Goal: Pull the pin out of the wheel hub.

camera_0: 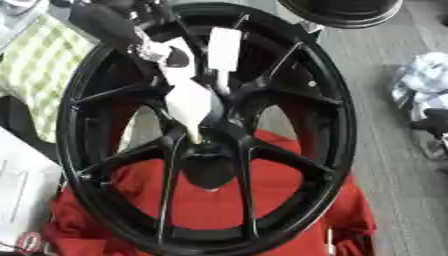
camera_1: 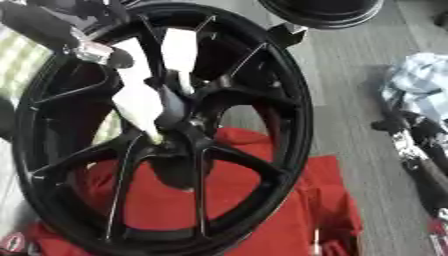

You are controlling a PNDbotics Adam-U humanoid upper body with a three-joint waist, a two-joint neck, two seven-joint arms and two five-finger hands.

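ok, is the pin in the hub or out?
Cannot tell. The left hand is above and left of the wheel hub centre; whether the pin is in it can't be made out.

The left arm (camera_0: 105, 22) is black with a silver joint at the wrist, and its left hand (camera_0: 188, 95) shows a dark finger

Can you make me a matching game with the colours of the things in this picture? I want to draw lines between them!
Things:
1. wheel
2. cloth under the wheel
3. cloth on the left
4. bundle on the right

Colours:
A. red
B. blue and white
C. black
D. pale green and white checks

Pairs: 1-C, 2-A, 3-D, 4-B
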